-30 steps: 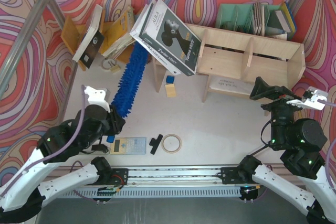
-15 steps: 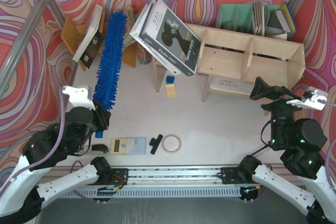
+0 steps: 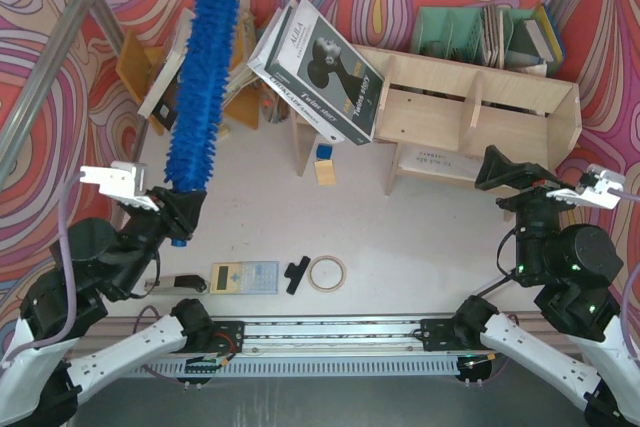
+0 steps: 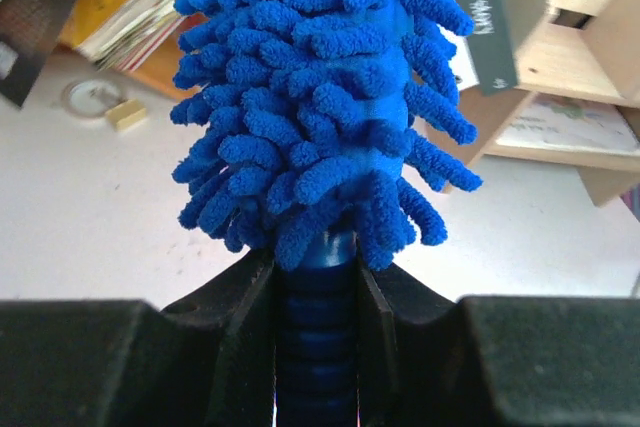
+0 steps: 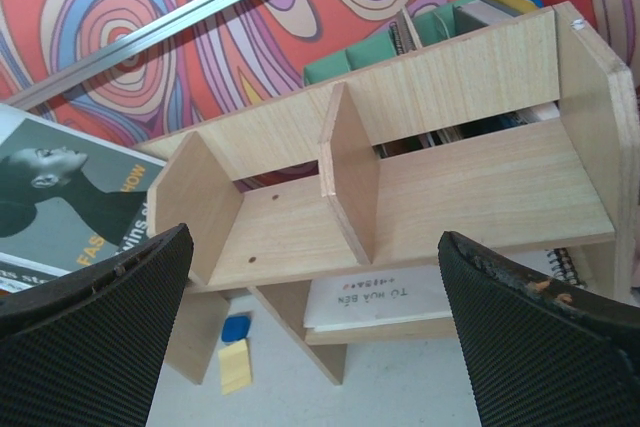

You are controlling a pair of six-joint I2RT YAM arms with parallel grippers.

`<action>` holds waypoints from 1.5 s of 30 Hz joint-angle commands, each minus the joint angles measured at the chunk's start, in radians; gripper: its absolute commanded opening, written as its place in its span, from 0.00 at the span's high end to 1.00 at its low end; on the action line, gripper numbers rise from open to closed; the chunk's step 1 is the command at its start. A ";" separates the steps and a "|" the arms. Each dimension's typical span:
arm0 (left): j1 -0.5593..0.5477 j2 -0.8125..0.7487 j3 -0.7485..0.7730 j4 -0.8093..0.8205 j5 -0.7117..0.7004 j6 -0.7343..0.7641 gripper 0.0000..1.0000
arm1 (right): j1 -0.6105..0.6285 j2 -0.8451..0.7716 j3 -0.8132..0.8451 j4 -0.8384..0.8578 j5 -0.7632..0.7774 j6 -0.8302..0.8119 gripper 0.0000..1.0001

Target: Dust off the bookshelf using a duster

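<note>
My left gripper (image 3: 180, 217) is shut on the dark blue handle of the duster (image 3: 206, 67). I hold the long blue fluffy duster raised high, its head pointing up and away over the left of the table. In the left wrist view the handle (image 4: 317, 347) sits clamped between my fingers, the fluffy head (image 4: 320, 97) filling the view. The pale plywood bookshelf (image 3: 470, 122) stands at the back right, also in the right wrist view (image 5: 400, 197). My right gripper (image 3: 515, 175) is open and empty, just in front of the bookshelf's right end.
Large magazines (image 3: 320, 67) lean on the bookshelf's left end. An orange book rack (image 3: 215, 67) with books stands back left, a green file organizer (image 3: 460, 35) behind the shelf. A calculator (image 3: 243, 276), black clip (image 3: 297, 274), tape ring (image 3: 327, 273), and yellow and blue blocks (image 3: 324, 165) lie on the table.
My left arm has lifted and swung the duster from low beside the bookshelf's left end up and to the left, now pointing high. The right arm has not moved.
</note>
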 commanded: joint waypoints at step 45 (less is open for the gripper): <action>-0.278 0.638 -0.140 0.368 0.705 0.148 1.00 | 0.002 0.119 0.226 -0.099 -0.091 0.143 0.01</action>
